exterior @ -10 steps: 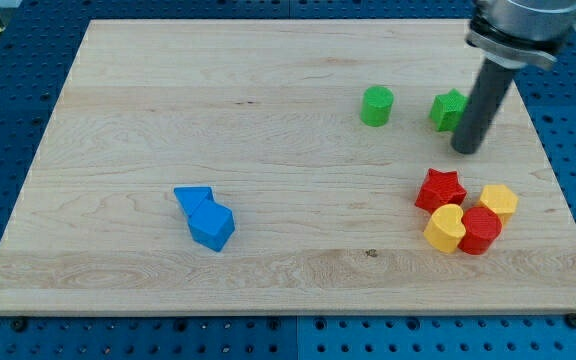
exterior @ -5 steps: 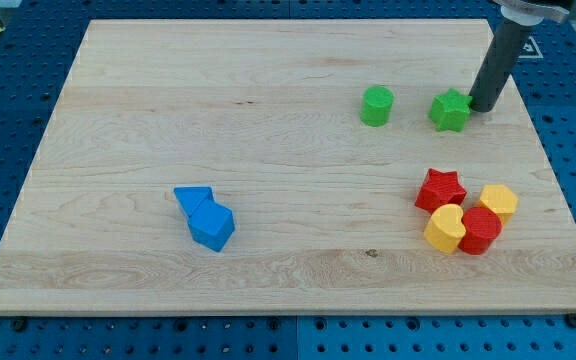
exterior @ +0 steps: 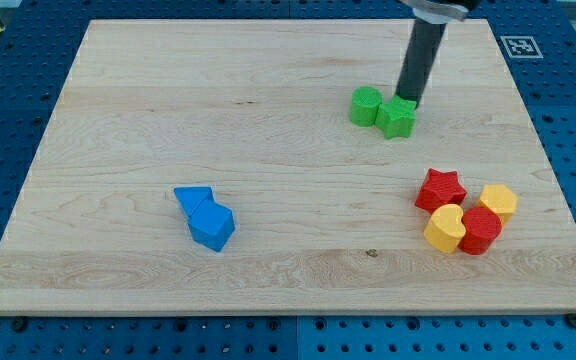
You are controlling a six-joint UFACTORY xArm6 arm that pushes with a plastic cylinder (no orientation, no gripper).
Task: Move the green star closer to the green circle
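Observation:
The green star (exterior: 399, 118) lies in the upper right part of the wooden board (exterior: 168, 110) and touches the green circle (exterior: 365, 106) on its left. My tip (exterior: 409, 101) stands at the star's upper right edge, touching it. The dark rod rises from there toward the view's top.
A red star (exterior: 440, 189), a yellow block (exterior: 498, 201), a yellow block (exterior: 445, 228) and a red block (exterior: 480, 231) cluster at the lower right. A blue triangle (exterior: 192, 198) and a blue block (exterior: 212, 225) touch at the lower left.
My tip swung from the star's lower right to its upper right, then pushed left. The green star slid left against the green circle, which shifted slightly left.

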